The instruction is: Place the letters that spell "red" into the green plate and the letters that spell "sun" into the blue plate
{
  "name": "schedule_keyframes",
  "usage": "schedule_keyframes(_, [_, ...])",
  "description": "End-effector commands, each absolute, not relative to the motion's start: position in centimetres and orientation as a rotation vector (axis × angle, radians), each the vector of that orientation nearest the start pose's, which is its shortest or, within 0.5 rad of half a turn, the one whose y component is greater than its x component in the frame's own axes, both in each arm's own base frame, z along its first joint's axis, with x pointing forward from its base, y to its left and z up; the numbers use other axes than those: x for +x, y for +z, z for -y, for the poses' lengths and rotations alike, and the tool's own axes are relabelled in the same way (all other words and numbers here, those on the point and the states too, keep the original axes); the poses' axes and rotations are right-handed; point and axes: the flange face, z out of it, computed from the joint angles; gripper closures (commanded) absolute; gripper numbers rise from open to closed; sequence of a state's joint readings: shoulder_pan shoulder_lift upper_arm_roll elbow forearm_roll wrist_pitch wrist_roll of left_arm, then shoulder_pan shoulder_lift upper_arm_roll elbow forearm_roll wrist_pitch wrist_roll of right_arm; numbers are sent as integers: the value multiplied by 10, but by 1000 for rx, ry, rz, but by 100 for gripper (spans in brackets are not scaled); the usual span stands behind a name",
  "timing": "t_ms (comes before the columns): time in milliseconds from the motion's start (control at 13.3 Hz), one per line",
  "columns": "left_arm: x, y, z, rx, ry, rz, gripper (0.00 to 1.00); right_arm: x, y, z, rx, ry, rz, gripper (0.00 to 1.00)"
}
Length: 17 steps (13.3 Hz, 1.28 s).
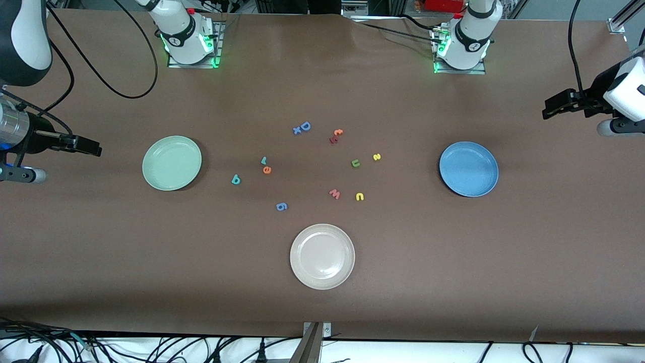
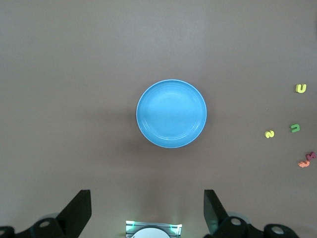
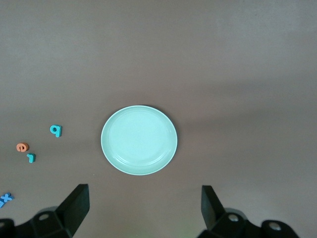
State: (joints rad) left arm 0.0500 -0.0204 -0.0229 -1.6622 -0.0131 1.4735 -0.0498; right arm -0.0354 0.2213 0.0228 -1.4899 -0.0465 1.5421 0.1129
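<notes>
The green plate (image 1: pixel 172 163) (image 3: pixel 139 140) lies toward the right arm's end of the table, the blue plate (image 1: pixel 468 169) (image 2: pixel 171 114) toward the left arm's end. Both hold nothing. Between them lie a teal "r" (image 1: pixel 263 161) (image 3: pixel 31 157), orange "e" (image 1: pixel 267 170) (image 3: pixel 22 147) and teal "d" (image 1: pixel 236 179) (image 3: pixel 56 130), then a yellow "s" (image 1: pixel 376 157) (image 2: pixel 269 134), an olive "u" (image 1: pixel 356 163) (image 2: pixel 295 128) and a yellow "n" (image 1: pixel 360 196) (image 2: pixel 300 88). My right gripper (image 1: pixel 95 148) (image 3: pixel 143 206) hangs open high over its end of the table. My left gripper (image 1: pixel 546 111) (image 2: pixel 147 208) hangs open over the other end.
A cream-white plate (image 1: pixel 322 256) sits nearer the front camera than the letters. Other letters lie among them: a blue "D" (image 1: pixel 305 126) and "x" (image 1: pixel 297 130), an orange one (image 1: pixel 338 132), a dark red one (image 1: pixel 333 139), a pink "w" (image 1: pixel 334 194) and a blue one (image 1: pixel 281 206).
</notes>
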Motion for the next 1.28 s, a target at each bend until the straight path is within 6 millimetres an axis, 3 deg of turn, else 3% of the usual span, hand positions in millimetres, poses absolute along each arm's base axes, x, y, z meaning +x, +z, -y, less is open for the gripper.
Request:
schedule_keyframes(0, [537, 591, -15, -3152, 247, 115, 0, 607, 534, 15, -3154, 277, -221, 0])
schedule_keyframes(1205, [542, 581, -14, -3148, 259, 109, 0, 606, 533, 14, -3152, 282, -221, 0])
